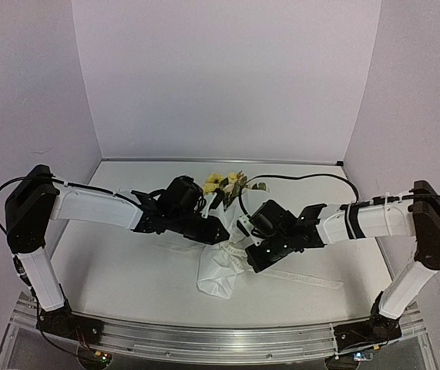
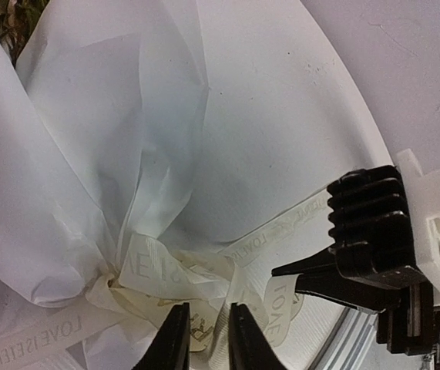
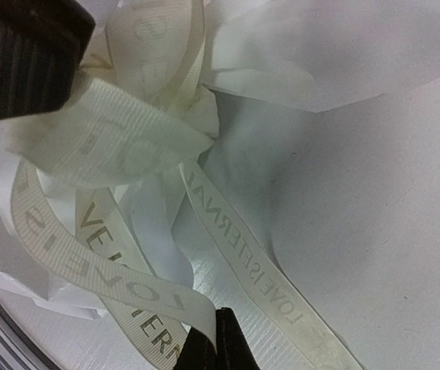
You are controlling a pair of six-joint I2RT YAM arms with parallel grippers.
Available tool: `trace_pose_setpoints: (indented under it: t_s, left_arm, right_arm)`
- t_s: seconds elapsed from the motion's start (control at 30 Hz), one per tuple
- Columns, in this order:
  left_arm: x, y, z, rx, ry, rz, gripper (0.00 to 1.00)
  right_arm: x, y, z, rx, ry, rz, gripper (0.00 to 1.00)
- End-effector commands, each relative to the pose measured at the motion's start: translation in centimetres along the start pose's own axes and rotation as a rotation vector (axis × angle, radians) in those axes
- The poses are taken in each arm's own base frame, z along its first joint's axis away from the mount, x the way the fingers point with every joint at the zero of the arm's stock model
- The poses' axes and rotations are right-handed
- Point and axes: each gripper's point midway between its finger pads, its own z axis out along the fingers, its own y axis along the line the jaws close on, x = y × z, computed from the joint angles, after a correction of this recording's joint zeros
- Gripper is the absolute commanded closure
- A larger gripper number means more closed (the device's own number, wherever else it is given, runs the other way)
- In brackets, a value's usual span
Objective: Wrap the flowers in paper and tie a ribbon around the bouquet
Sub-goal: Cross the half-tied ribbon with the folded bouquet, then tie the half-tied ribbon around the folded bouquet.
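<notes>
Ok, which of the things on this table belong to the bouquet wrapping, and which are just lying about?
For the job: flowers, paper, ribbon gathered round the paper.
Lying about: nothing.

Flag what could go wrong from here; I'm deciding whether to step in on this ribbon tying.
The left gripper stands slightly open at the loose ribbon loops, so they may slacken. The right gripper is shut on a ribbon tail; a hard pull could drag the bouquet or tear its paper.
</notes>
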Motion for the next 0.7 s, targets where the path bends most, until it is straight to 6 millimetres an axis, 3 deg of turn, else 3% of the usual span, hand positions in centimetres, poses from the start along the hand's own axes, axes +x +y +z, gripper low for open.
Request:
trace_pose_setpoints:
  t_s: [0.0,0.33,0.67]
  left_arm:
    - [-0.4,-1.4,-0.5,0.032,0.016,0.072,0.75]
    - [-2.6,-1.7,-2.6,-0.018,-0.063,0.106,0.54]
    - [-5.3,-1.5,-4.7,-0.036,-0.140,0.084,0.50]
  right_arm:
    - [-0.6,0.2,0.1,0.027,0.006,-0.016,1.00]
    - [-1.0,0.3,0.5,0.036,0.007,-0.024,1.00]
    - [-1.1,0.3,0.6,0.037,0.005,-0.027,1.00]
